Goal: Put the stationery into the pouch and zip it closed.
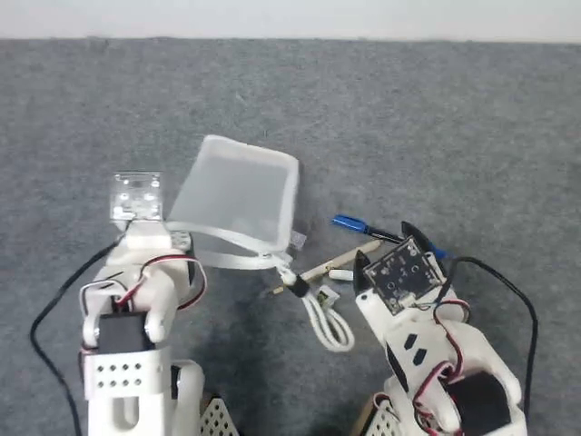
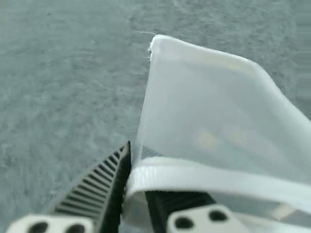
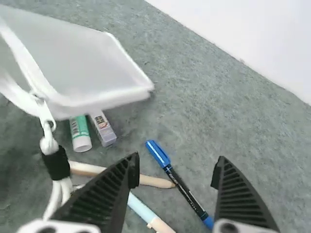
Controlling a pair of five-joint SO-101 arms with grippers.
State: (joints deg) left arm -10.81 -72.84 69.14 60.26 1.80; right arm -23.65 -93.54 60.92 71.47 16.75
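Observation:
A translucent white pouch [image 1: 241,193] lies left of centre, and my left gripper [image 1: 177,239] is shut on the near-left end of its zipper edge. In the left wrist view the white zipper band [image 2: 214,178] runs between the black fingers [image 2: 109,187]. My right gripper [image 3: 177,160] hangs open above the loose stationery: a blue pen [image 3: 176,183], a wooden stick [image 3: 116,175], a pale blue pen [image 3: 145,216], a green and white tube [image 3: 80,133] and a small grey tube [image 3: 103,128]. The blue pen [image 1: 361,227] and the stick [image 1: 340,260] lie just right of the pouch.
A white cord loop [image 1: 329,322] with a black clasp [image 1: 296,286] hangs from the zipper pull [image 3: 46,127] and lies between the arms. Grey carpet [image 1: 436,127] covers the table, with open room at the back and far right. A white wall runs along the far edge.

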